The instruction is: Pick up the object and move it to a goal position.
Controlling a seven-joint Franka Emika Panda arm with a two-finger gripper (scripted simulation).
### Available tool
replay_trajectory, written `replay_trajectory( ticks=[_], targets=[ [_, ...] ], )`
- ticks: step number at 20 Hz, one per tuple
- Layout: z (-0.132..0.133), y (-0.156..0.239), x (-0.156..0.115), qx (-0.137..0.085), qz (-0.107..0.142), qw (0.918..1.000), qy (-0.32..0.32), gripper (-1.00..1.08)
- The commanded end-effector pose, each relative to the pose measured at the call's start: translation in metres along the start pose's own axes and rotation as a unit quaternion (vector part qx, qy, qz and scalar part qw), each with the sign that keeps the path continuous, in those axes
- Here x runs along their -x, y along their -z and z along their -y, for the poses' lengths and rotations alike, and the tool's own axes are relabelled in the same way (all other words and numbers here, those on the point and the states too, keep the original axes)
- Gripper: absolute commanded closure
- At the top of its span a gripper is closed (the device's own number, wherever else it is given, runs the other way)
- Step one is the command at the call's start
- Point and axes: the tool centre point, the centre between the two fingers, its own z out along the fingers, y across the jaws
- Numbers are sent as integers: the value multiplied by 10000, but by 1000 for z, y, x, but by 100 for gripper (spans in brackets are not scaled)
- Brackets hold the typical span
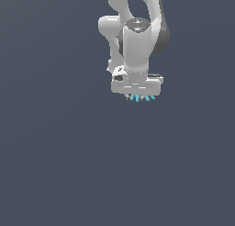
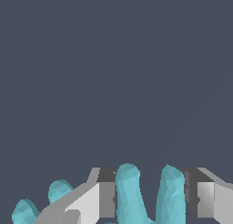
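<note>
The object is a small cyan item, and only several short prongs of it show under the white robot hand in the exterior view. My gripper points straight down over it. In the wrist view two thick cyan prongs of the object stand between my fingers, and two smaller prongs poke out beyond one finger. Both grey fingertips press against the outer sides of the two middle prongs, so my gripper is shut on the object. The object's body is hidden under the hand.
A plain dark blue-grey surface fills both views. The white arm rises from the hand toward the upper edge of the exterior view.
</note>
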Motion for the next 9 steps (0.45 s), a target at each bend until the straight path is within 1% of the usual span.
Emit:
replay_trajectory(
  ticks=[1,9],
  targets=[
    [5,9,0,1,6,10000,-3,108],
    [9,13,-1,-6,8,10000,-1,108]
  ],
)
